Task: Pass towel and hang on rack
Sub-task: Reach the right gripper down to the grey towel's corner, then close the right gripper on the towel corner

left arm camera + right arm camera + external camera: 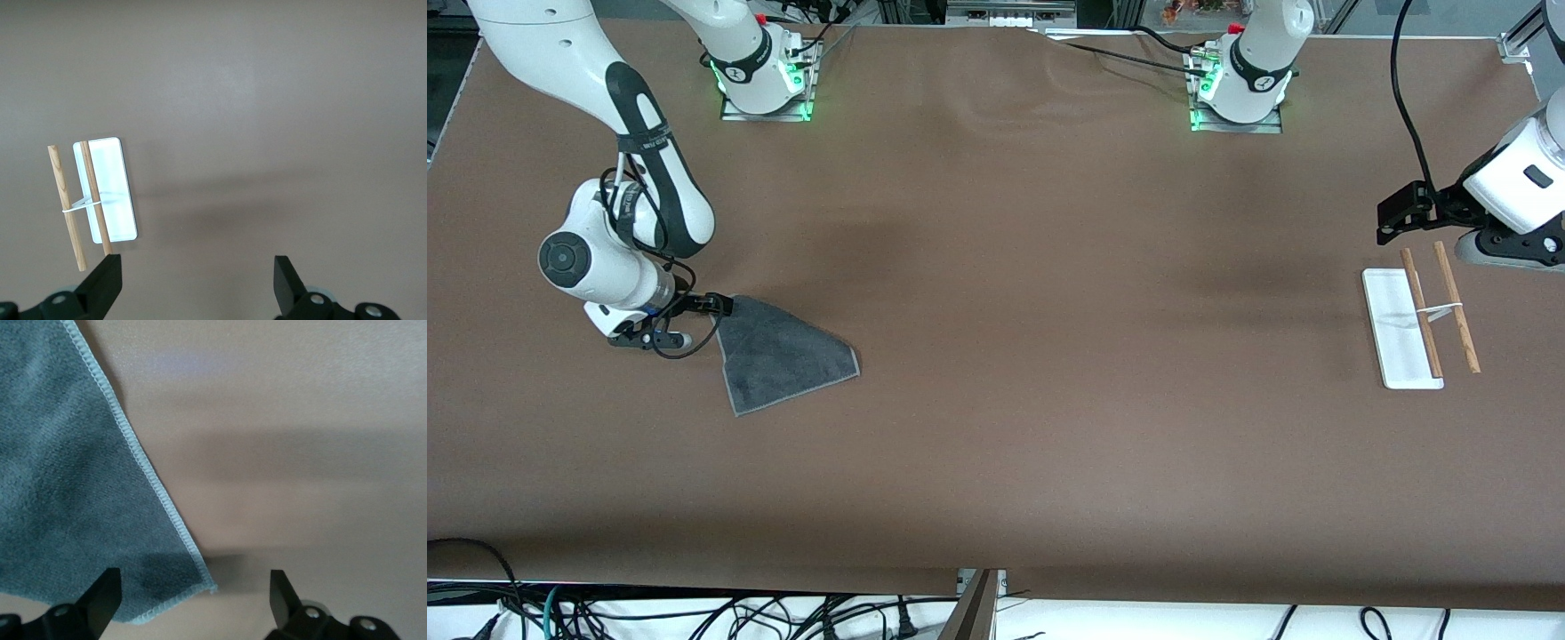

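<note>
Towel (783,356) fuzzy grey, triangular, pale stitched edge

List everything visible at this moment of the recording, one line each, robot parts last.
towel: one, dark grey with a lighter stitched edge, flat on the table toward the right arm's end.
rack: one, white base, two brown wooden rods and a thin white crosspiece, toward the left arm's end.
table: one, brown surface.
cables: several, black, below the table edge nearest the front camera.
right gripper: one, black, open, low at a corner of the towel.
left gripper: one, black, open, waiting above the table beside the rack.
</note>
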`<state>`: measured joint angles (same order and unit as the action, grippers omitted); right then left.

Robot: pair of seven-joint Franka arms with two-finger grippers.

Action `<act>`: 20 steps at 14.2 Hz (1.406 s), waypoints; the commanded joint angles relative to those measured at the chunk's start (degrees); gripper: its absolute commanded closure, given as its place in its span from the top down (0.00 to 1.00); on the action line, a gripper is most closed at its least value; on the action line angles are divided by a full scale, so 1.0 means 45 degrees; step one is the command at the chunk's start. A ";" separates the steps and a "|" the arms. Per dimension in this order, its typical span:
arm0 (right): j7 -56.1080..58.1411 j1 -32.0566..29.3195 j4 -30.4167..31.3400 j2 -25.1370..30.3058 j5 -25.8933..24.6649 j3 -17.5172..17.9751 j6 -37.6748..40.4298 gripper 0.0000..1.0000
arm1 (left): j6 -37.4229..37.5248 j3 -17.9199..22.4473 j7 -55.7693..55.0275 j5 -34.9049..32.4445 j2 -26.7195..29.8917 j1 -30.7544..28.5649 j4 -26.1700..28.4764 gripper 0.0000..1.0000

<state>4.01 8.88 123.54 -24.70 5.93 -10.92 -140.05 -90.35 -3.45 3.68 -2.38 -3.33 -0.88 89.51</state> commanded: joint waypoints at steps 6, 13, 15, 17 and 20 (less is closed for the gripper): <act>0.0338 -0.0117 0.0379 0.0158 0.0380 0.0142 -0.0148 0.80 | 0.0215 0.0005 -0.0056 0.0138 0.0075 -0.0040 -0.0145 1.00; 0.1040 -0.0117 0.0359 -0.0096 0.1045 0.0142 -0.0420 0.67 | 0.0234 -0.0015 -0.0037 0.0118 0.0075 -0.0040 -0.0145 1.00; 0.1469 -0.0136 0.0301 -0.0097 0.1064 0.0122 -0.0441 0.53 | 0.0235 -0.0015 -0.0056 0.0118 0.0075 -0.0020 -0.0145 1.00; 0.1782 -0.0253 0.0242 -0.0097 0.1064 0.0122 -0.0441 0.40 | 0.0234 -0.0015 -0.0056 0.0098 0.0075 -0.0040 -0.0145 1.00; 0.1842 -0.0254 0.0184 -0.0097 0.1142 0.0122 -0.0441 0.30 | 0.0234 -0.0014 -0.0056 0.0098 0.0075 -0.0020 -0.0145 1.00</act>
<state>10.22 8.36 124.31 -25.28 9.36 -10.80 -141.31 -90.28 -3.45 3.68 -2.38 -3.33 -0.88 89.51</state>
